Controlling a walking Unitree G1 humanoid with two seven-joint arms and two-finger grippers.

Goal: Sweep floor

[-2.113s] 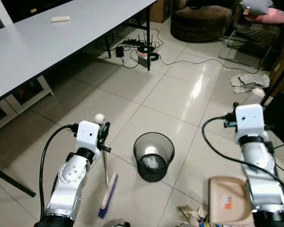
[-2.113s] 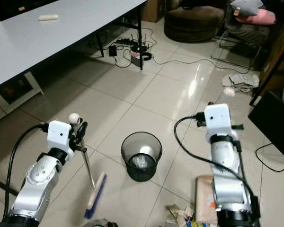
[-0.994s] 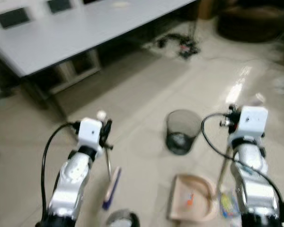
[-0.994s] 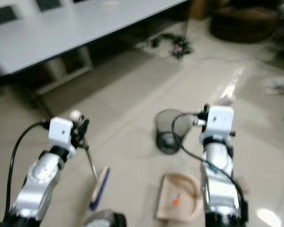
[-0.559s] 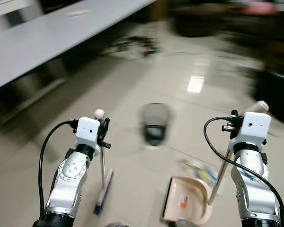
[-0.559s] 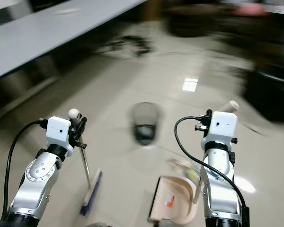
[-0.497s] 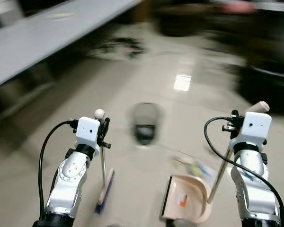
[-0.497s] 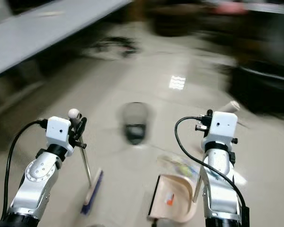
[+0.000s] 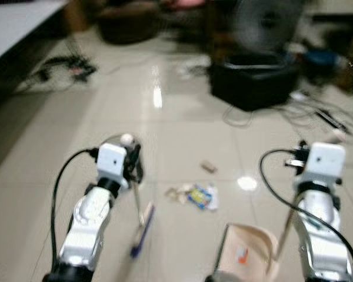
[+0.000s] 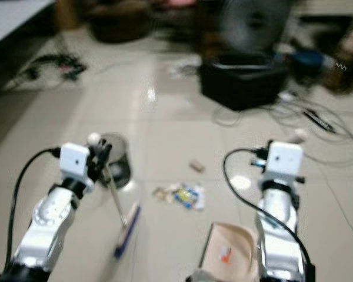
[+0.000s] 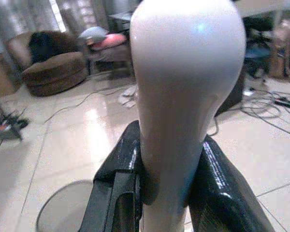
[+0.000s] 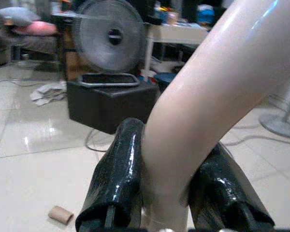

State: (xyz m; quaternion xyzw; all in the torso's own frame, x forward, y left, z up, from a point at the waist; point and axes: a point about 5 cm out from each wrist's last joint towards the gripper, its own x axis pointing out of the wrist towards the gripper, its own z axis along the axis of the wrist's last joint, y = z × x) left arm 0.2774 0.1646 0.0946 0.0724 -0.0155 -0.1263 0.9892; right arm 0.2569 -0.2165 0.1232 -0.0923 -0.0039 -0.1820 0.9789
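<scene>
My left gripper (image 9: pixel 133 169) is shut on the broom's pale handle (image 11: pixel 183 96), with a black finger (image 11: pixel 118 186) on each side. The broom's blue head (image 9: pixel 142 232) rests on the tiles below it. Shut on the dustpan's curved handle (image 12: pixel 208 96) is my right gripper (image 9: pixel 305 165). The beige dustpan (image 9: pixel 247 254) sits on the floor beside that arm, with an orange scrap in it. A small pile of litter (image 9: pixel 195 194) lies on the tiles between the two arms, a little ahead. A cardboard tube (image 9: pixel 208 167) lies just beyond it. The views are blurred.
A black mesh bin (image 10: pixel 116 163) stands behind my left gripper. Farther off are a black box (image 9: pixel 253 85), a fan (image 9: pixel 263 20) and loose cables (image 9: pixel 317 114) on the right. A brown seat (image 9: pixel 126 26) and a power strip (image 9: pixel 59 64) are at the far left.
The camera has swung to the right: the table has slid mostly out of view, the bin now sits behind my left arm, and the litter lies ahead. Both grippers keep their hold.
</scene>
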